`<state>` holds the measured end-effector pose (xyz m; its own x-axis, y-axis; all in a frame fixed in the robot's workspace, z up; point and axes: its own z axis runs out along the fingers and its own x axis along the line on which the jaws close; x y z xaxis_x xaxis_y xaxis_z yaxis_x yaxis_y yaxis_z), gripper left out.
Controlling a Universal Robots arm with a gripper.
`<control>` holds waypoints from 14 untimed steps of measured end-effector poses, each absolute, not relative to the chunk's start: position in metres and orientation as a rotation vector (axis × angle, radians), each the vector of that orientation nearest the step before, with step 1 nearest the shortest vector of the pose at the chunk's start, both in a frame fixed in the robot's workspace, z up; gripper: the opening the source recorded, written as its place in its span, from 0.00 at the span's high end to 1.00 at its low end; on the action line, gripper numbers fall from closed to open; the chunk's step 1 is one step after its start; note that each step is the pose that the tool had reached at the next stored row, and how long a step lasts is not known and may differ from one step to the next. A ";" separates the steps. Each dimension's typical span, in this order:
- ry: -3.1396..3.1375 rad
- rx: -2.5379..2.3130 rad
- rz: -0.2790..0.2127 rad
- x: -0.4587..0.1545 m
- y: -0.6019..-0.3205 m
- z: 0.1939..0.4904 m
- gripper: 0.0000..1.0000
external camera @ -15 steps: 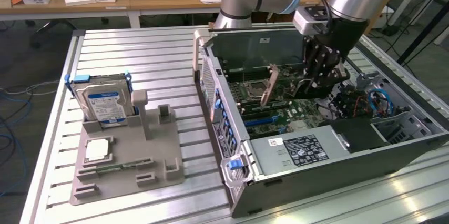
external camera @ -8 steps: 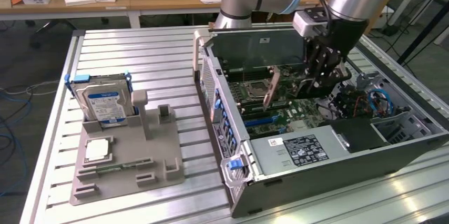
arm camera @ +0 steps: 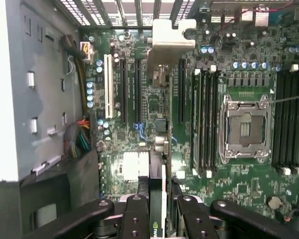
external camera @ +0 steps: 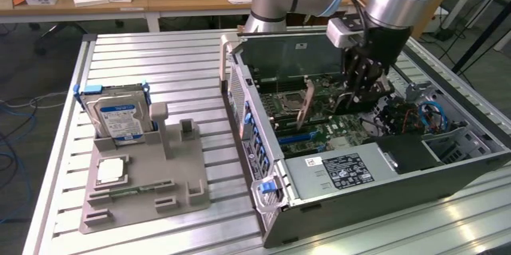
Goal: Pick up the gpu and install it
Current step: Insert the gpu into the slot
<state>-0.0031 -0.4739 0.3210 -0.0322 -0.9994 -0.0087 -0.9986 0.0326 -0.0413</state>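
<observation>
The gpu (arm camera: 157,196) is seen edge-on as a thin black card. It runs from between my fingers to its grey metal end bracket (arm camera: 169,37) near the case's vented rear. My gripper (arm camera: 157,221) is shut on it, one black finger (arm camera: 134,216) on each side. The card lies in line with the long expansion slots (arm camera: 137,92) of the green motherboard (arm camera: 249,189); I cannot tell whether its edge sits in a slot. In the exterior view my gripper (external camera: 363,90) reaches down inside the open computer case (external camera: 264,165), over the motherboard.
The processor socket (arm camera: 244,129), memory slots (arm camera: 204,124) and a cable bundle (arm camera: 79,142) flank the card. The power supply (external camera: 343,171) fills the case's near end. At the exterior view's left, a grey fixture (external camera: 143,183) holds a blue-labelled hard drive (external camera: 119,117).
</observation>
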 end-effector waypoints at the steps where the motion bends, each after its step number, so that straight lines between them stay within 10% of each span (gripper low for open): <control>1: 2.232 -2.159 -0.038 -0.006 -0.474 0.319 0.73; 14: 2.238 -2.147 -0.045 -0.050 -0.474 0.300 0.73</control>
<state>-0.0500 -0.4739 0.2996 -0.0411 -0.9991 -0.0087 -0.9980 0.0415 -0.0485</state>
